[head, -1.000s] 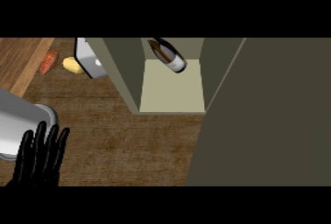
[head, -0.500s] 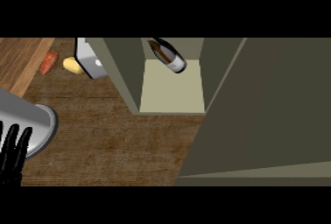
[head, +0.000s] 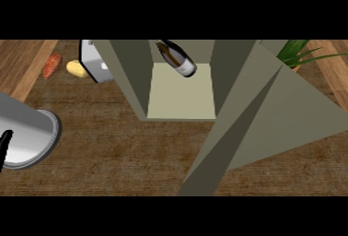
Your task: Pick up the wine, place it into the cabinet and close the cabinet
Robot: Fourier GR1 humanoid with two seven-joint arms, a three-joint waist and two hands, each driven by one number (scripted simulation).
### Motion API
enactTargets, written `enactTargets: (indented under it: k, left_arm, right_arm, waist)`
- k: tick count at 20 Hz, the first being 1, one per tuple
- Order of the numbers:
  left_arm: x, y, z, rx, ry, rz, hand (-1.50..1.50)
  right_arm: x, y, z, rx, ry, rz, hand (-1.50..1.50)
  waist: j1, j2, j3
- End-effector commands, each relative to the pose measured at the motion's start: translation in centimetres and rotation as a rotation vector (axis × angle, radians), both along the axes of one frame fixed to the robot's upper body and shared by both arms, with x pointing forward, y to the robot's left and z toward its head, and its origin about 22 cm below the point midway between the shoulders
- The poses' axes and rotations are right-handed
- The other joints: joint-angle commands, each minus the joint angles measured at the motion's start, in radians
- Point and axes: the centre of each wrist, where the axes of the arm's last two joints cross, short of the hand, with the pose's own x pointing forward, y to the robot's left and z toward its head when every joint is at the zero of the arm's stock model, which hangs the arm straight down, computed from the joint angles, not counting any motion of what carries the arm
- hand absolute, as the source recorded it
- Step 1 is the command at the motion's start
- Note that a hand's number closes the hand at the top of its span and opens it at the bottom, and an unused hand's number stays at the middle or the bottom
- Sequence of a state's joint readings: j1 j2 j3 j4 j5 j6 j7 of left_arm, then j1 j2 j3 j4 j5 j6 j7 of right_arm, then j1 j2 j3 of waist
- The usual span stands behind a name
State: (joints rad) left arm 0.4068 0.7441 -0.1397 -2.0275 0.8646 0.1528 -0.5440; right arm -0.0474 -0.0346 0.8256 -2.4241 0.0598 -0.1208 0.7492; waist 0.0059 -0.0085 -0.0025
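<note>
The wine (head: 176,57) lies tilted inside the open cabinet (head: 182,94), its neck toward the back, well off to the right of and beyond the left hand (head: 5,146); so the placing looks done and the closing is what remains. Of that left hand only a thin dark sliver shows at the view's left edge, in front of a grey metal container; whether its fingers are apart or together I cannot tell. The right hand is out of sight. The cabinet door (head: 272,120) stands swung out, far to the right of the left hand, over the wooden surface (head: 122,156). The bottle is probably glass: heavy, stiff, smooth and breakable, best taken round its body, not the narrow neck; the door is a rigid panel, best pushed flat near its free edge.
</note>
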Motion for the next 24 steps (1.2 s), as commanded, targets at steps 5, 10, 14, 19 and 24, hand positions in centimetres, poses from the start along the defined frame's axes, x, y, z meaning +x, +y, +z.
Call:
enactTargets:
  k: [5, 10, 14, 19, 24]
  left_arm:
    - [0.4, 0.4, 0.7, -0.021, 0.031, -0.030, -1.50]
    - [1.2, 1.2, 1.5, -0.045, 0.020, -0.042, -1.50]
    - [1.9, 0.5, 1.4, -0.065, 0.033, -0.065, -1.50]
    - [2.7, 0.0, 1.4, -0.054, 0.013, -0.084, -1.50]
    - [2.4, -0.6, 1.3, -0.078, 0.023, -0.081, -1.50]
  right_arm:
    - [-2.3, 4.2, 0.6, 0.026, -0.116, 0.098, 1.50]
    - [-0.1, 5.7, 0.8, 0.010, -0.163, -0.001, 1.50]
    - [1.2, 6.9, 1.0, -0.010, -0.186, 0.011, 1.50]
    - [3.5, 6.9, 3.4, 0.045, -0.141, 0.022, 1.50]
    - [6.7, 9.7, 5.4, 0.017, -0.149, -0.008, 1.50]
  waist:
    - [0.004, -0.001, -0.001]
    - [0.011, 0.005, -0.001]
    - [0.015, 0.010, -0.001]
    - [0.035, 0.018, -0.002]
    - [0.045, 0.013, -0.001]
